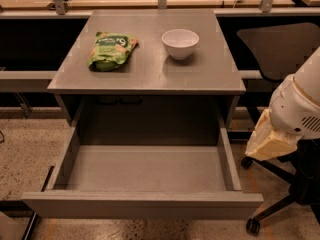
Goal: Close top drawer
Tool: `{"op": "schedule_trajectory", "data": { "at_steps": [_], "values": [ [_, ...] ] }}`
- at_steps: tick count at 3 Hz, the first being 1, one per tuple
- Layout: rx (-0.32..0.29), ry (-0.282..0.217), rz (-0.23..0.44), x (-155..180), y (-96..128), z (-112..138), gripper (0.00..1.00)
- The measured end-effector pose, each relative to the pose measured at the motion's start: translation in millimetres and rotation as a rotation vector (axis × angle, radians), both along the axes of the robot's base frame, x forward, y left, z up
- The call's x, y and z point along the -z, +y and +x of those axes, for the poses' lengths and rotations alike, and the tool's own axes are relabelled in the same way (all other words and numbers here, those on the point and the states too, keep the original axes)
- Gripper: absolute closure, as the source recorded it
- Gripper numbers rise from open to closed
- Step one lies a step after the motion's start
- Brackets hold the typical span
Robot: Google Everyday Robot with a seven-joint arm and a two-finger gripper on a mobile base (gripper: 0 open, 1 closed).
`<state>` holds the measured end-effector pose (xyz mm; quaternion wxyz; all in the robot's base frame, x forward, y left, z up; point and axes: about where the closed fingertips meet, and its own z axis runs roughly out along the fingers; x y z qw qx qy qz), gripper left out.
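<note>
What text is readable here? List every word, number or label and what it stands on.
Green bag on the cabinet top: white print, too blurred to read.
White bowl: no text.
Top drawer, pulled open: no text.
Gripper, to the right of the open drawer: no text visible.

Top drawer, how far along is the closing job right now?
Done: nothing; the top drawer stands pulled far out, its empty box exposed. In hand: the gripper hangs to the right of the drawer, not touching it. Left: reach its front and push it in until it sits flush.
</note>
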<state>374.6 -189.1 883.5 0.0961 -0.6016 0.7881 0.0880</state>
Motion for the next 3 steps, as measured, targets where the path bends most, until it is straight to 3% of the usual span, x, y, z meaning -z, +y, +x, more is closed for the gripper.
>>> {"op": "schedule_trajectory", "data": {
  "at_steps": [3],
  "values": [
    [-0.055, 0.202, 0.077, 93.9, 30.5, -51.3, 1.00]
  ]
}}
